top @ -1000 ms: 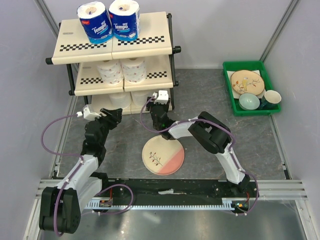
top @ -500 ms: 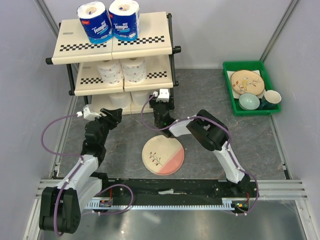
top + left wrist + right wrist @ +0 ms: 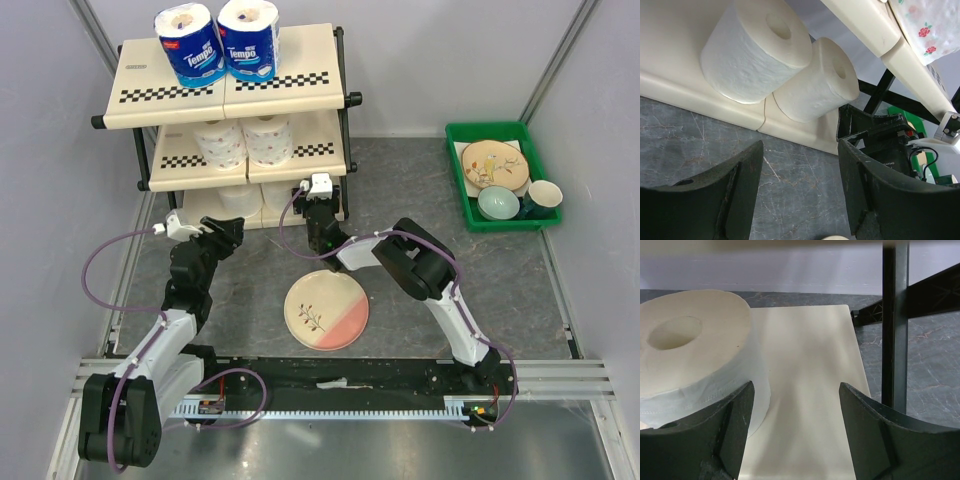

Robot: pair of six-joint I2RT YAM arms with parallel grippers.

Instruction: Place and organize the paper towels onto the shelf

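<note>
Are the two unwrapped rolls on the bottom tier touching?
Touching. The left wrist view shows the nearer roll and the farther roll pressed side to side, no gap.

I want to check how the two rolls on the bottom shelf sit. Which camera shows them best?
Left wrist: both bottom rolls show nearly whole, side by side, touching. Right wrist shows only one, cropped at the left edge. The top view mostly hides them under the middle shelf.
</note>
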